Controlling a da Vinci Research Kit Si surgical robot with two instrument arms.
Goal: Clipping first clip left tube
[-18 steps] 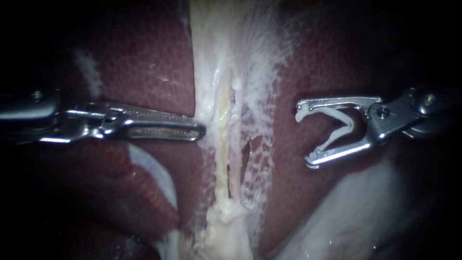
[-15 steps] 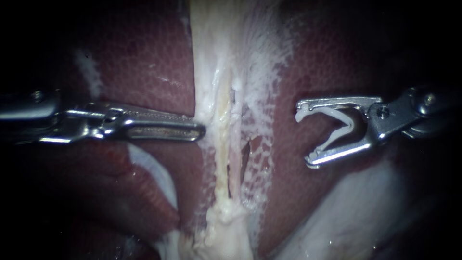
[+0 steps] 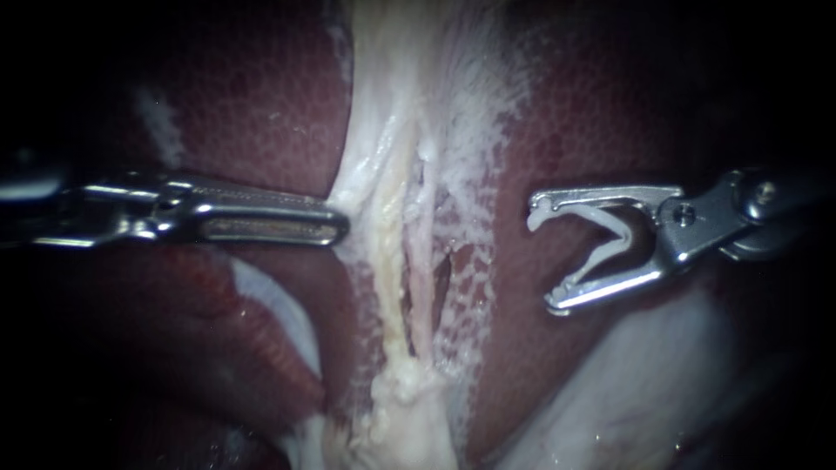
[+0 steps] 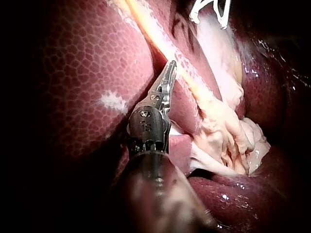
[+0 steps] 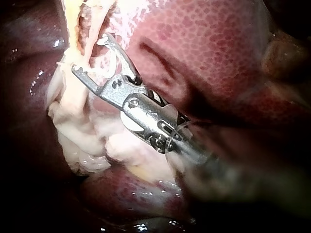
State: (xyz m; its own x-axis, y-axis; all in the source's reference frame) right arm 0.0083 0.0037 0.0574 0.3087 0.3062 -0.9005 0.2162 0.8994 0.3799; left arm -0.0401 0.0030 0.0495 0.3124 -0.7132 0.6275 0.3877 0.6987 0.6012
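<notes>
While my left instrument (image 3: 341, 228) clenches the white tissue (image 3: 383, 174), my right instrument (image 3: 544, 254) grasps an open clip (image 3: 610, 251) between spread jaws.

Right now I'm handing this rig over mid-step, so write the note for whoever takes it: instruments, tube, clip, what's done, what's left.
Left instrument: jaws shut on the white tissue beside the left tube, holding it taut.
Right instrument: carries an open clip between its jaws, over the liver, apart from the tube.
Done: clip loaded, tube exposed.
Left: bring the clip around the left tube and close it; none sits there yet.
</notes>
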